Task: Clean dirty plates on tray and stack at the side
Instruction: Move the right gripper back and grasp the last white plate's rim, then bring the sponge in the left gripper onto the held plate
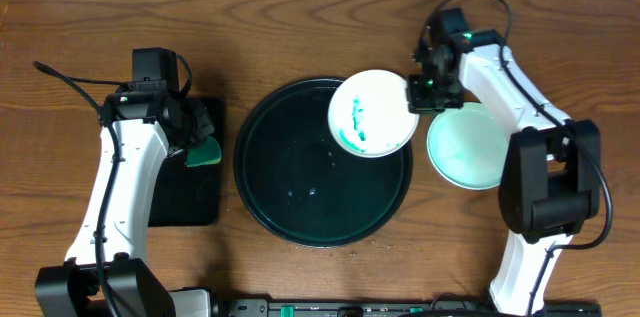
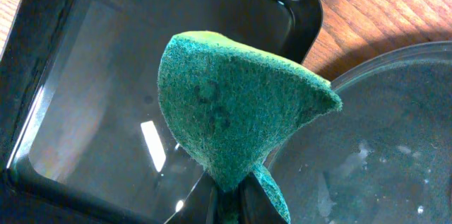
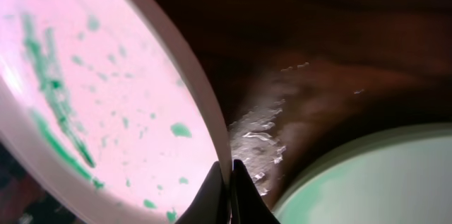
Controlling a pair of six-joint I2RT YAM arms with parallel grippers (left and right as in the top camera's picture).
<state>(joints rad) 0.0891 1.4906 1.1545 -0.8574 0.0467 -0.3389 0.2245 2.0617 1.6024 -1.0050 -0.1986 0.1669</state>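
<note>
Since the right gripper (image 1: 418, 92) is pinched shut on just the thin rim of the dirty plate (image 1: 372, 112), that's where we're most nervous. It's an edge hold with nothing under the rest of the disc, so the plate can swing or slide out of the fingers, especially once something pushes on it. The wrist view shows green smears all over the face and what looks like wet spatter close by, and a slick rim won't help.

The plate sits over the far right edge of the tray (image 1: 290, 167), partly past its rim. If it drops it could clip that rim and bounce, or land on the clean plate (image 1: 465, 147), which lies on the table (image 1: 300, 17) just beside the tray and right under the arm. That would smear it again.

Over on the other side, the left gripper (image 1: 195, 137) is closed on the sponge (image 1: 207, 152), above the black tray (image 1: 185, 202) and well apart from the plate. It's gripped by one end, folded into a cone, so hard scrubbing could bend it or lever the plate loose. The two arms also have to meet over the tray without bumping.
</note>
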